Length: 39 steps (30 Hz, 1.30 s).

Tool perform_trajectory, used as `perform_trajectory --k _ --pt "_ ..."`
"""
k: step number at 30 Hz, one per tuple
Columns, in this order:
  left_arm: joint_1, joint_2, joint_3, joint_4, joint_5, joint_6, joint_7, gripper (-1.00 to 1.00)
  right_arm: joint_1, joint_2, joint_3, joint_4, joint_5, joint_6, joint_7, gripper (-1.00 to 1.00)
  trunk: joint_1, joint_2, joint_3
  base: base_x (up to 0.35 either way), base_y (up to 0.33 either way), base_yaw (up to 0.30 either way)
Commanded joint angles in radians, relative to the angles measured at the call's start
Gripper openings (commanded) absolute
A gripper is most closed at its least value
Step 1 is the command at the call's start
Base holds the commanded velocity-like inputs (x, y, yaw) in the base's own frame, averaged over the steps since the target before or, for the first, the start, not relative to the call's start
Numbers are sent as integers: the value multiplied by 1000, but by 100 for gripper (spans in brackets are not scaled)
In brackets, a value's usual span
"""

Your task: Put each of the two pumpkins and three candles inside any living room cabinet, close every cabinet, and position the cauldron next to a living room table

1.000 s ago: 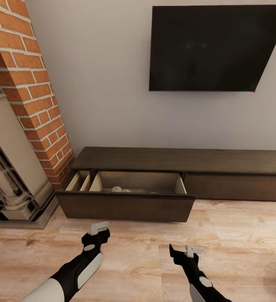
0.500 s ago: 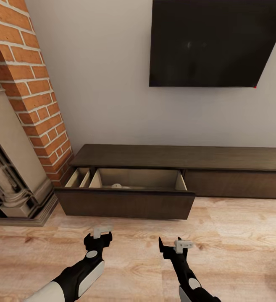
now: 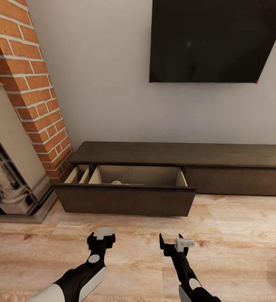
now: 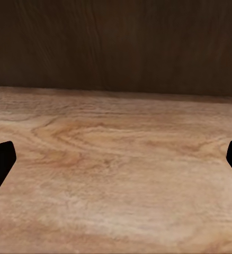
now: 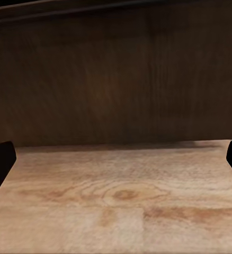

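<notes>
Wood floor (image 3: 238, 251), cabinet (image 3: 125, 201) drawer open — both grippers (image 3: 101, 239) (image 3: 171, 245) spread, empty.

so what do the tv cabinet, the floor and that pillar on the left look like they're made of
The cabinet looks like dark-brown wood with a matt finish: faint grain shows on its open drawer front, and the inside is pale beige. The floor looks like light wood planks, with grain, knots and board seams. The pillar looks like red brick with pale mortar joints. All are simulator renders, so these are only looks.
</notes>
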Motion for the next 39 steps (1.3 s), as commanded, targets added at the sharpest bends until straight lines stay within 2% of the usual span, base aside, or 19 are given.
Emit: perform_trajectory --k 1,6,10,18,33,39 --pt "-1 1 -13 -1 10 -8 6 100 -1 -1 8 -1 -6 -6 -7 100 4 -8 -4 0 0 0" --pt "-1 1 -38 -1 10 -11 6 100 -1 -1 7 -7 -7 -28 -7 100 23 -43 -20 0 0 0" --pt "-1 0 -58 -1 10 -11 7 100 -1 -1 7 -3 -8 -41 -6 100 23 -43 -20 0 0 0" --pt "-1 -1 -62 -1 11 -9 11 100 -1 -1 7 0 -14 -39 -6 100 23 -43 -20 59 0 0" --pt "-1 0 -55 -1 13 -6 9 100 -1 -1 6 5 -14 -34 -6 100 23 -43 -20 308 0 0" --pt "-1 0 -57 -2 12 -9 12 100 -1 0 5 35 -15 10 -5 100 23 -43 -20 108 0 0"
